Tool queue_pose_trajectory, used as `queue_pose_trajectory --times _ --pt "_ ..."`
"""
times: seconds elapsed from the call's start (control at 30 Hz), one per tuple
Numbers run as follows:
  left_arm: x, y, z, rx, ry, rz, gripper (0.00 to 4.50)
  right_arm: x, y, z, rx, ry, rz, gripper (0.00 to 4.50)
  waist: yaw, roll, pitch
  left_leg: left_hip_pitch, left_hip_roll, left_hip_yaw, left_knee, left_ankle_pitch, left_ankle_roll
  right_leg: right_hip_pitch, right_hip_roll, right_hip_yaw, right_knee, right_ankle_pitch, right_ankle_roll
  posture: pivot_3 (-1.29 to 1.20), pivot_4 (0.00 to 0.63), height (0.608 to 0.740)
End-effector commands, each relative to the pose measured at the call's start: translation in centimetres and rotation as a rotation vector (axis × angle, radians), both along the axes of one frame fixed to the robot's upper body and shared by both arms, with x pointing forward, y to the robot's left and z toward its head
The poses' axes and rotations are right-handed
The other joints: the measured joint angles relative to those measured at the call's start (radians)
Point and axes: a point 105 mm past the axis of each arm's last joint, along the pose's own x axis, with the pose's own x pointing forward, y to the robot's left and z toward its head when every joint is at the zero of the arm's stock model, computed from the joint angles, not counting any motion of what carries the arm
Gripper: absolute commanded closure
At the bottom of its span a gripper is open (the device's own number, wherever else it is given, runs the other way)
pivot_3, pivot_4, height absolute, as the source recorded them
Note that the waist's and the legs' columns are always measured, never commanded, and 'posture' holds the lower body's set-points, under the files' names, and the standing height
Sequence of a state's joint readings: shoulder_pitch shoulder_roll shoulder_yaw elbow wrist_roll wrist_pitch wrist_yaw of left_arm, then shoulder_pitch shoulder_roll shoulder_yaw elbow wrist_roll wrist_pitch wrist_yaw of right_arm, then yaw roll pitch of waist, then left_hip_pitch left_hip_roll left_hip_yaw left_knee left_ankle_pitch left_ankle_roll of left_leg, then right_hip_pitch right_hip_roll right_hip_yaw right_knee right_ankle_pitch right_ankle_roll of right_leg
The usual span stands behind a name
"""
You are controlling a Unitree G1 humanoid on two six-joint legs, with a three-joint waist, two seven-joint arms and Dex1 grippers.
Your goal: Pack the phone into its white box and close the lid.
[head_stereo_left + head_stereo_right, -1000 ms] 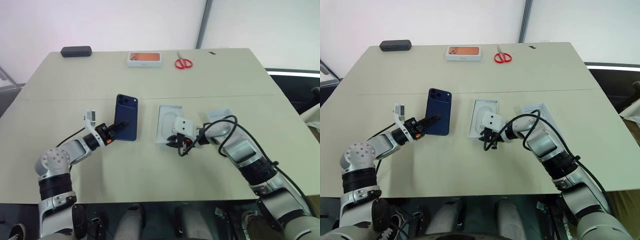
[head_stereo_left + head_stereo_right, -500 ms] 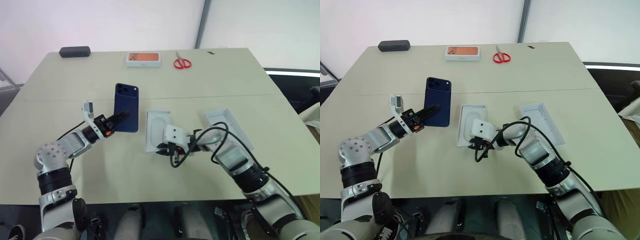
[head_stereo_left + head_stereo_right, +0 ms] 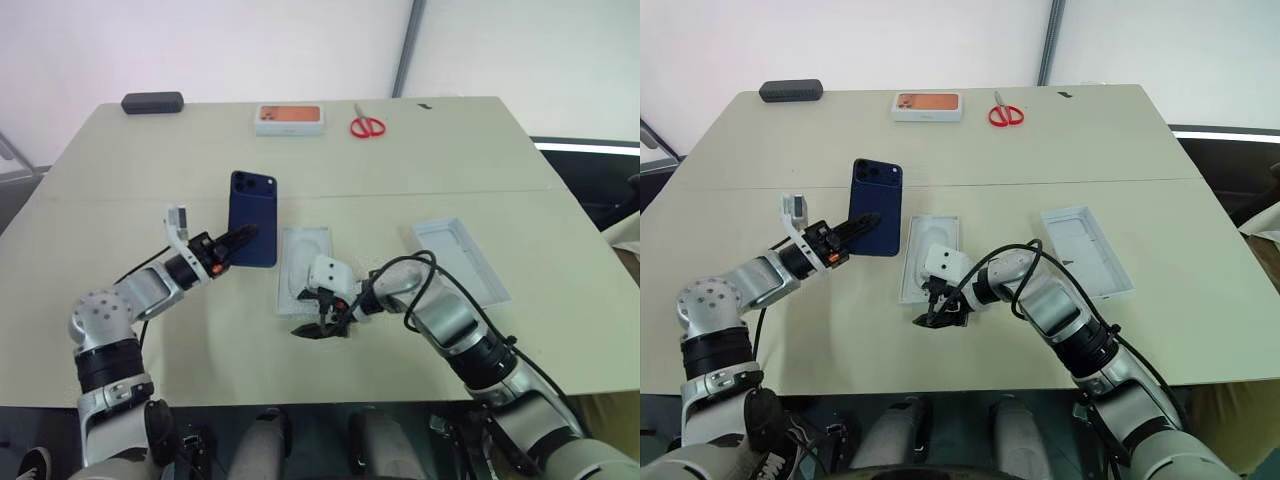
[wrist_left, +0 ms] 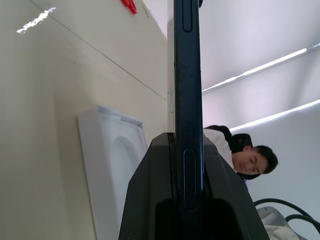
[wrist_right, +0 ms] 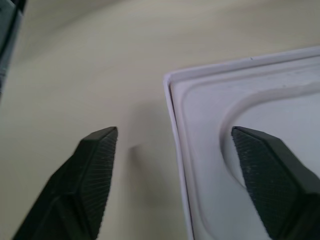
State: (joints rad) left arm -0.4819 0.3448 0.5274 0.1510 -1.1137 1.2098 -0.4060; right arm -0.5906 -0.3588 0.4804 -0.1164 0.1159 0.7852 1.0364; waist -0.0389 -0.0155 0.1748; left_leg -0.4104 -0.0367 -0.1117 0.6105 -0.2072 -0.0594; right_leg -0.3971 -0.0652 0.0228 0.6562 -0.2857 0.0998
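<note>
My left gripper point(image 3: 236, 243) is shut on the lower end of the dark navy phone point(image 3: 253, 232) and holds it upright above the table, camera cluster on top. In the left wrist view the phone point(image 4: 186, 75) stands edge-on between the fingers point(image 4: 150, 200). The white box point(image 3: 303, 268) lies just right of it, with a raised rim and a rounded oblong pressed into its floor. My right gripper point(image 3: 320, 325) stands open at the box's near end, one finger over the table, one over the box floor point(image 5: 260, 100). The lid point(image 3: 457, 262) lies open side up further right.
Along the far edge lie a black case point(image 3: 152, 102), a white box with an orange picture point(image 3: 290, 118) and red scissors point(image 3: 368, 126). A person point(image 4: 252, 160) shows beyond the table in the left wrist view.
My right gripper dragged the white box left and nearer, close to the phone, then opened and let go of it. The left gripper lifted the phone slightly.
</note>
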Motion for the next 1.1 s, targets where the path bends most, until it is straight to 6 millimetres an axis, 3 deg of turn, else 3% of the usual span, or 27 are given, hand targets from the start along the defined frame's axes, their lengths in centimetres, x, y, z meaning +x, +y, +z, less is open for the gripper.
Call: queue_pose_trajectory --times 0.03,0.2,0.27,0.47,0.6,1.07,1.1 --pt "-0.2 -0.2 2.4 -0.026 -0.089 -0.022 4.5 0.5 0.8 3.3 0.095 -0.043 -0.001 0.75 0.0 0.0 0.0 0.0 0.0 0.0 0.0 0.0 0.0 0.0 0.0 0.0 0.0 0.0 0.0 0.0 0.15 0.74" --pt "-1.1 -1.1 2.2 -0.047 -0.063 -0.081 4.5 2.1 -0.6 5.6 0.158 -0.089 -0.062 0.75 0.001 0.0 0.0 0.0 0.0 0.0 0.0 0.0 0.0 0.0 0.0 0.0 0.0 0.0 0.0 0.0 0.15 0.74" --pt "-1.8 -1.6 1.7 -0.047 -0.045 -0.098 4.5 2.9 -2.3 6.0 0.147 -0.172 -0.094 0.75 0.003 0.0 0.0 0.0 0.0 0.0 0.0 0.0 0.0 0.0 0.0 0.0 -0.001 0.0 0.0 0.0 0.15 0.74" --pt "-3.7 -4.3 -0.6 -0.022 0.021 -0.13 4.5 3.7 -7.3 5.7 0.094 -0.394 -0.133 0.75 0.018 0.0 0.0 0.0 0.0 0.001 0.0 -0.001 0.002 0.001 -0.003 0.0 -0.003 0.0 0.0 0.0 0.15 0.74" --pt "-3.5 -4.9 -1.9 -0.019 0.067 -0.096 4.5 4.3 -9.1 5.6 0.08 -0.409 -0.179 0.75 0.022 -0.001 0.001 0.0 0.0 0.002 0.001 -0.001 0.002 0.001 -0.001 0.0 -0.003 0.0 0.0 0.0 0.15 0.74" --pt "-3.6 -6.9 -3.3 -0.001 0.118 -0.121 4.5 4.8 -8.3 5.0 0.059 -0.428 -0.194 0.75 0.026 -0.001 0.001 -0.001 0.0 0.002 0.001 -0.001 0.002 0.002 -0.001 0.001 -0.005 0.0 0.0 0.0 0.15 0.74" --pt "-3.6 -6.9 -3.3 0.001 0.119 -0.122 4.02 4.9 -8.3 5.0 0.058 -0.428 -0.194 0.71 0.027 -0.001 0.001 -0.001 0.0 0.002 0.001 -0.001 0.002 0.002 -0.001 0.001 -0.005 0.0 0.0 0.0 0.15 0.74"
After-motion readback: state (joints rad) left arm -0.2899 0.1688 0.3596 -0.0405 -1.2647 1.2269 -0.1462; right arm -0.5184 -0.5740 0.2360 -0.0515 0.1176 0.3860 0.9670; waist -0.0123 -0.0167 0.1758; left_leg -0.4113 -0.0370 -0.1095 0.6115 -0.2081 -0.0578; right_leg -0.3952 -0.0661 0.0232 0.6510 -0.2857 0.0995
